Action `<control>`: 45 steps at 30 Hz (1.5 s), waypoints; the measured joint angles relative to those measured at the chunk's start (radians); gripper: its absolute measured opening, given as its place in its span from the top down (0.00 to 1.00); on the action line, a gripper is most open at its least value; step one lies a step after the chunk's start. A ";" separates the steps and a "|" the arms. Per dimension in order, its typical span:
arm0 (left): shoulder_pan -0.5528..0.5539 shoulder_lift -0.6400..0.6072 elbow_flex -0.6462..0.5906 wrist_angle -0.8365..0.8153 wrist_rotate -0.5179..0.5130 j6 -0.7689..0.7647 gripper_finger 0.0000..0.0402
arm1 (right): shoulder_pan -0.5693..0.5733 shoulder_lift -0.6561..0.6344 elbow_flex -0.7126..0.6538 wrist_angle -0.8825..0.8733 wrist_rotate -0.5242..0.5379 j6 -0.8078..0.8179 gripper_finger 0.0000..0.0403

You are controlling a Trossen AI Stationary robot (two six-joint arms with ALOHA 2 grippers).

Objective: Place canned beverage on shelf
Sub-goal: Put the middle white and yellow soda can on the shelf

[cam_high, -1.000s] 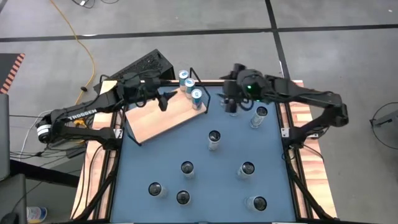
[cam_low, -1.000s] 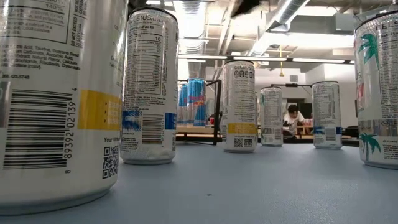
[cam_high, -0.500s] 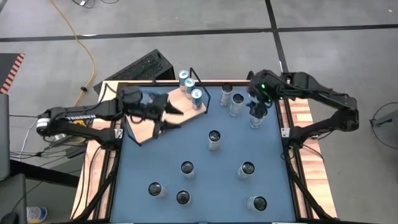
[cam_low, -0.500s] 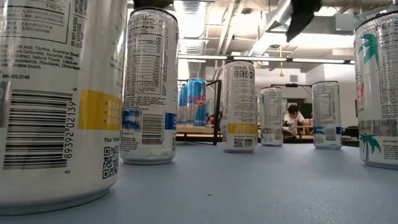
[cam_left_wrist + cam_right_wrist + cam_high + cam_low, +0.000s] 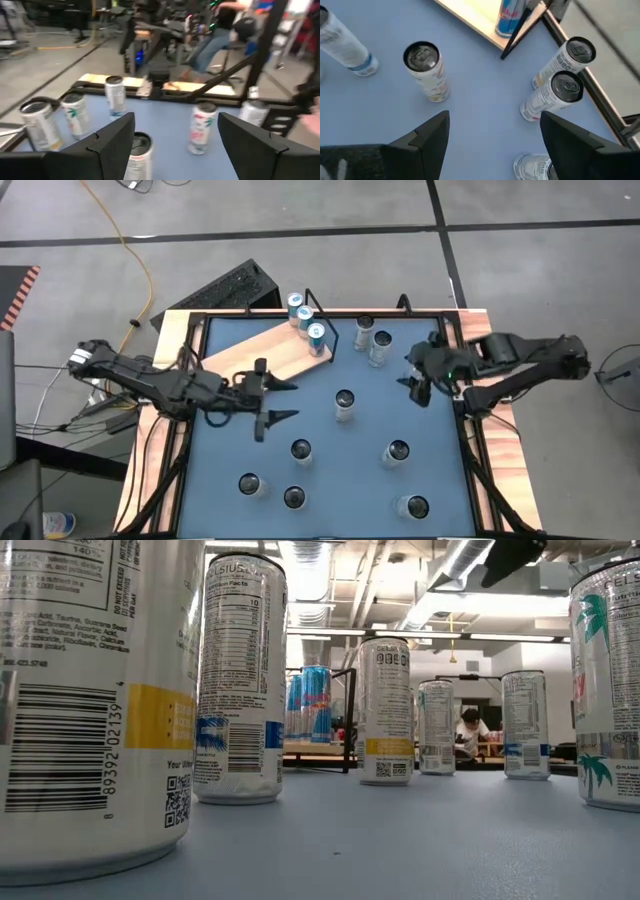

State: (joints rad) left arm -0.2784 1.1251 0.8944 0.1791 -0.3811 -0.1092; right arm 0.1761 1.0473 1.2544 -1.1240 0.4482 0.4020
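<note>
The shelf (image 5: 255,358), a pale-wood board with a black wire frame at its far right end, lies at the table's far left. Three blue cans (image 5: 305,316) stand on it by the frame. Several white cans stand on the blue tabletop. My left gripper (image 5: 290,401) hovers open just off the shelf's near edge, pointing level toward the middle can (image 5: 344,402), which shows ahead between its fingers (image 5: 137,155). My right gripper (image 5: 413,377) hangs open near the right edge, tipped down above a can (image 5: 535,167) that it hides in the high view.
Two cans (image 5: 363,330) (image 5: 380,342) stand close together at the far edge, right of the wire frame. Several more cans (image 5: 300,448) (image 5: 397,450) (image 5: 415,505) dot the near half. A person sits in the room beyond the table (image 5: 468,730).
My left gripper has swung from above the shelf toward the near edge, out over the blue tabletop, staying level and open. My right gripper has gone from the two cans at the far edge toward the right and near edges, sinking, rolling and tipping down. No can has moved.
</note>
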 joint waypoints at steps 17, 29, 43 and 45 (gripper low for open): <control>0.177 0.425 0.146 0.167 0.139 0.203 0.28 | 0.188 -0.001 -0.148 0.105 0.155 0.124 0.27; 0.209 0.594 0.254 0.069 0.159 0.251 0.23 | 0.204 0.005 -0.148 0.118 0.160 0.149 0.27; 0.259 0.645 0.232 0.066 0.285 0.214 0.23 | 0.202 0.044 -0.148 0.116 0.157 0.151 0.27; 0.259 0.647 0.233 0.046 0.284 0.205 0.23 | 0.202 0.053 -0.147 0.119 0.157 0.151 0.27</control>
State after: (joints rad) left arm -0.0190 1.7725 1.1271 0.2249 -0.0975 0.0954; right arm 0.3780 1.1004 1.1076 -1.0053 0.6050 0.5526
